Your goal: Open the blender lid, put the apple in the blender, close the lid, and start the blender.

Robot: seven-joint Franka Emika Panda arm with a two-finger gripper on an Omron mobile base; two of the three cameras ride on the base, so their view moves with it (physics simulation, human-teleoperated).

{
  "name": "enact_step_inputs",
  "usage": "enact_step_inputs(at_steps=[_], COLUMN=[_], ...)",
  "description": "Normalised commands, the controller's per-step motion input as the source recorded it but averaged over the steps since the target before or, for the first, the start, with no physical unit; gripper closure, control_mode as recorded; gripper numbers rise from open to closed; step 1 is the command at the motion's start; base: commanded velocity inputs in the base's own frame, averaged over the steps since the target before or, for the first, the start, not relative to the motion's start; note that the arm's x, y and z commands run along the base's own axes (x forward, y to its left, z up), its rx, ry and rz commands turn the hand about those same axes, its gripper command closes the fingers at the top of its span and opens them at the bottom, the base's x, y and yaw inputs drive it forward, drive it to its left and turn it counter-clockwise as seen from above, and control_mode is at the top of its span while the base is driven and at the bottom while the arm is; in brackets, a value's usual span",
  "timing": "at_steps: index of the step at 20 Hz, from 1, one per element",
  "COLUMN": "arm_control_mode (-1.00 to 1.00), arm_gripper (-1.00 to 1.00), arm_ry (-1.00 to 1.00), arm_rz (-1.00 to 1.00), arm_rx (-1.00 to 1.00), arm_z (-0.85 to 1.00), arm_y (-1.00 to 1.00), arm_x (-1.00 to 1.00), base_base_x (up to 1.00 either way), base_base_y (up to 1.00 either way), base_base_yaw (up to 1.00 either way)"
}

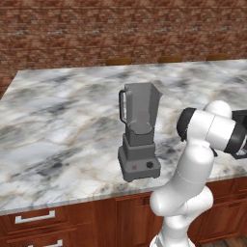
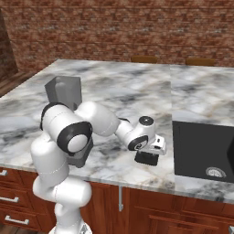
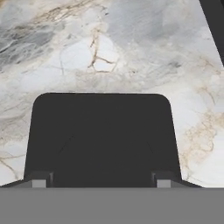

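Arm folded low and reaching right of the blender (image 1: 139, 132), forearm roughly level, hand pointing down at the counter (image 1: 58, 125). Gripper (image 2: 147, 157) sits right over the blender lid (image 3: 103, 138), fingertips (image 3: 38, 180) at the lid's two sides in the hand view. Whether the fingers press the lid or merely flank it: cannot tell.

Lid lies flat on the marble, right of the blender and near the counter's front edge, between the blender and the sink (image 2: 203, 153). Blender jar stands open-topped, handle to its left in the left base view; base with black knob faces front.

Surface: grey-white veined marble, with wooden drawers (image 1: 36, 219) below the front edge, left of the blender. Brick wall (image 1: 120, 29) behind the blender. Black recessed sink far right of the blender, just beside the lid.
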Motion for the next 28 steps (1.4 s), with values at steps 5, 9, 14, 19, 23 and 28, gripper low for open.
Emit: enact_step_inputs(at_steps=[5,9,14,19,23,28], arm_control_mode=[-1.0,-1.0,-1.0,-1.0,-1.0,-1.0], arm_gripper=[-1.0,-1.0,-1.0,1.0,1.0,1.0], arm_ry=[-0.01,0.05,0.1,0.12,0.04,0.0], arm_rz=[0.0,0.0,0.0,0.0,0.0,0.02], arm_rx=[0.0,0.0,0.0,0.03,0.13,0.15], arm_z=[-0.03,-0.26,-0.52,-0.82,-0.62,-0.11], arm_y=[-0.17,0.03,0.03,0.03,0.03,0.0], arm_x=[-0.13,0.0,0.0,0.0,-0.05,-0.04], base_base_x=[0.0,0.0,0.0,0.0,0.0,0.0], base_base_y=[0.0,0.0,0.0,0.0,0.0,0.0], base_base_yaw=[0.0,0.0,0.0,0.0,0.0,0.0])
